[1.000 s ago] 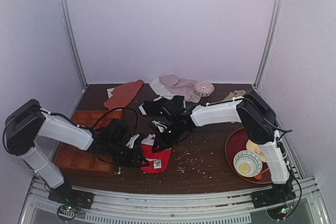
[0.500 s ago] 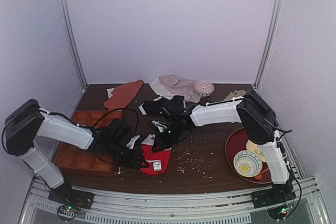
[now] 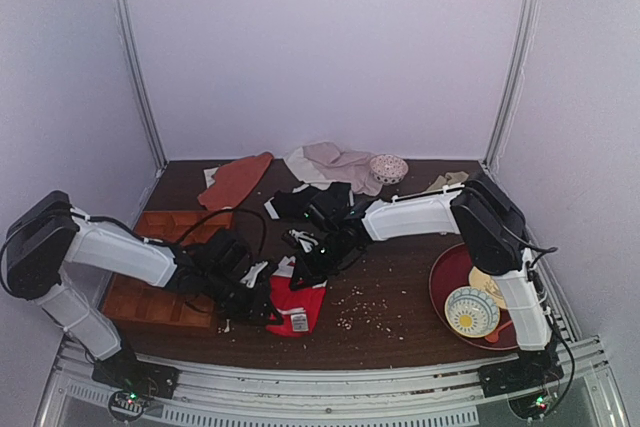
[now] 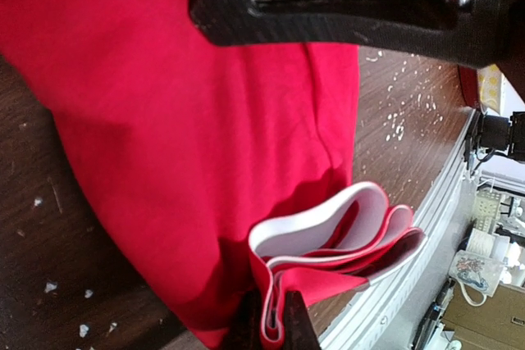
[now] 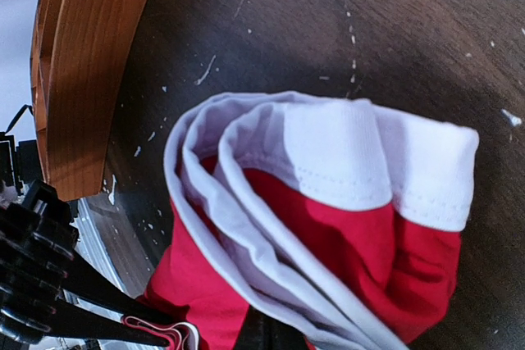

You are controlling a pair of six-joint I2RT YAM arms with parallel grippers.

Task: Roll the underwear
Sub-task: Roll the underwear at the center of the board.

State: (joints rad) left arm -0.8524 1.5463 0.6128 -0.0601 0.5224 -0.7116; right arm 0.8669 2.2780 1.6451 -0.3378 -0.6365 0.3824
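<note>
My left pincer (image 3: 266, 301), right pincer (image 3: 304, 272) both clamped on underwear (image 3: 302, 309), 9 and 12 o'clock edges. Risk: thin layers slip, fold unravels.

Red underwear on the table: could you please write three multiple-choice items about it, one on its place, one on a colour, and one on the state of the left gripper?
1. Where does the underwear lie?
A) between the wooden tray and the dark red plate
B) in the far right corner
C) on the plate

2. What colour is its waistband edge?
A) black
B) white
C) yellow

3. How is the left gripper?
A) open above the tray
B) shut on the underwear
C) out of view

Answers:
1 A: the top view shows it near the front middle, with the tray to its left and the plate to its right.
2 B: the right wrist view shows white bands.
3 B: the left wrist view shows it pinching the folded layers.
</note>
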